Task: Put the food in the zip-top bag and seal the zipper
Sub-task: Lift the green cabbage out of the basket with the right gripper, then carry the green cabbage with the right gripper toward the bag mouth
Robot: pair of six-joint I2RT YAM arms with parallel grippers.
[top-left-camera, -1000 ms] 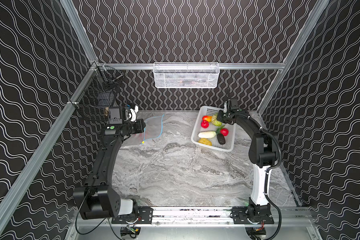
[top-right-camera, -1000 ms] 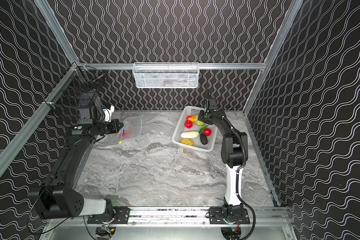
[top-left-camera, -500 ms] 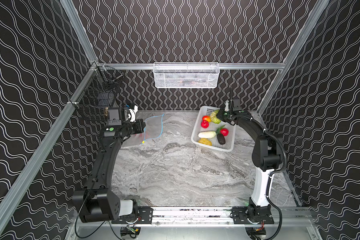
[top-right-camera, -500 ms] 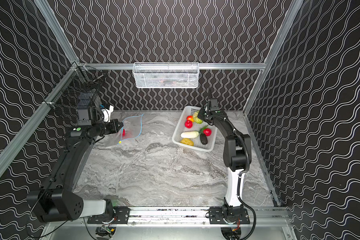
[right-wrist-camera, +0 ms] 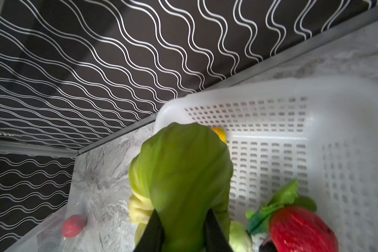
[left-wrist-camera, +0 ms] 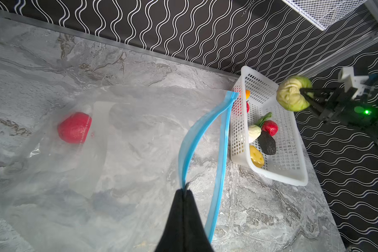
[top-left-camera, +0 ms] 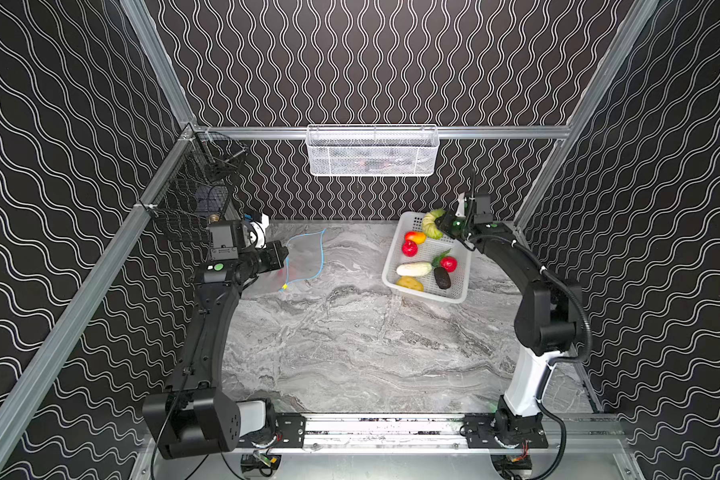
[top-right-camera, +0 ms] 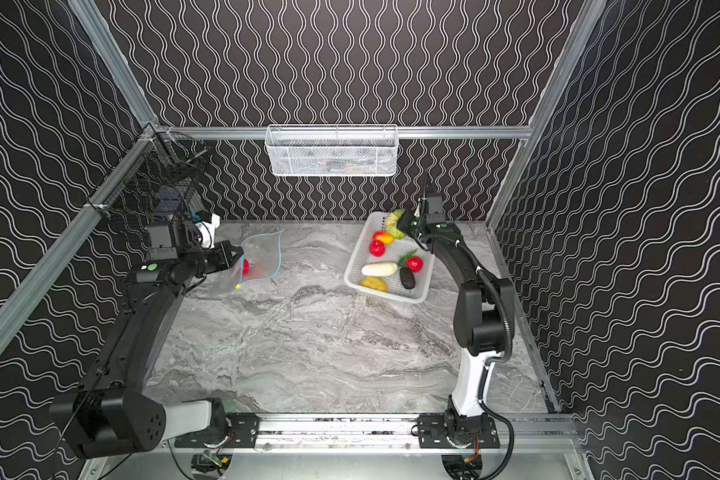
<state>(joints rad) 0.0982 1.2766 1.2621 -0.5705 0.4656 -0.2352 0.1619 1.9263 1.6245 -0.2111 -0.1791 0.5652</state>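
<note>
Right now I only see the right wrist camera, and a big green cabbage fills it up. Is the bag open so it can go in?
Observer: Yes. The left gripper pinches one lifted lip of the zipper, so the zip-top bag gapes toward the basket.
Operator: Where's the slider thingy?
Observer: The yellow slider tab sits at the zipper's end nearer the robot's base.
Operator: Besides my green cabbage, what food can't I see?
Observer: A yellow potato-like one lies at the basket's near end.
</note>
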